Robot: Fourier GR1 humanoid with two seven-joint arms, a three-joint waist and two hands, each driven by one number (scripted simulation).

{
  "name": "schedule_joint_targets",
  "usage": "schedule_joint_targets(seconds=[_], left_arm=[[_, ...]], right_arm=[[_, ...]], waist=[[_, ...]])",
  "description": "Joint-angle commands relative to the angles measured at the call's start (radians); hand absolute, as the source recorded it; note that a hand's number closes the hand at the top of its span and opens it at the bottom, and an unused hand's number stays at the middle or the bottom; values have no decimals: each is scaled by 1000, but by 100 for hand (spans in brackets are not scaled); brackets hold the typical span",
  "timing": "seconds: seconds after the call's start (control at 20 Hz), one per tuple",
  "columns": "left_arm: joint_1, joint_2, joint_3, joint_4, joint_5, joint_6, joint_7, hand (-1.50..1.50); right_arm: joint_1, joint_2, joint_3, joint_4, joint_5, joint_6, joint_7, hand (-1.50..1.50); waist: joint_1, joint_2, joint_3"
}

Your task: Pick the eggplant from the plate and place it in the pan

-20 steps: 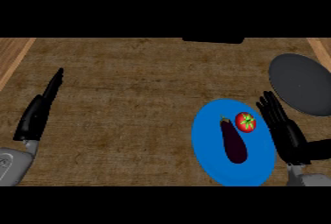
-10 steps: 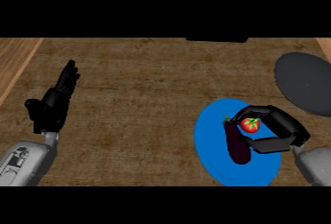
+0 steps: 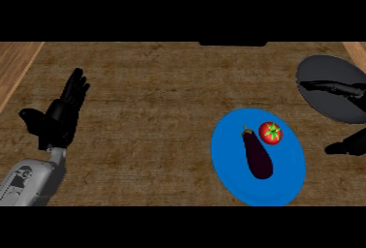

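eggplant [image 3: 257, 157] on blue plate [image 3: 230, 167]; unlabelled

Red tomato [image 3: 270, 132], green stem; brown wooden counter [image 3: 157, 97].

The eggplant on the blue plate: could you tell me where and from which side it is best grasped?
Probably across its thick lower body, coming from above. The eggplant lies flat and lengthwise on the blue plate, stem end up by the tomato, so fingers closing across the wide part farther down would avoid the tomato.
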Motion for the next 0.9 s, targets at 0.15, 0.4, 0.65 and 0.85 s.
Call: schedule_joint_targets(seconds=[0.15,0.4,0.65,0.85], left_arm=[[24,9,27,-12,17,-31,1,0],[40,2,26,-68,8,-32,53,0],[-9,-34,34,-25,-44,-8,54,0],[39,-2,87,-7,-32,-80,3,0]], right_arm=[[-198,-161,63,-25,158,169,53,-150],[-399,-29,69,-52,122,243,323,-150],[-420,107,80,-102,209,189,373,-150],[-398,146,71,-80,216,275,376,-150]], waist=[[7,-2,-2],[0,-4,-2],[-14,-3,-1],[-16,-4,-1]])
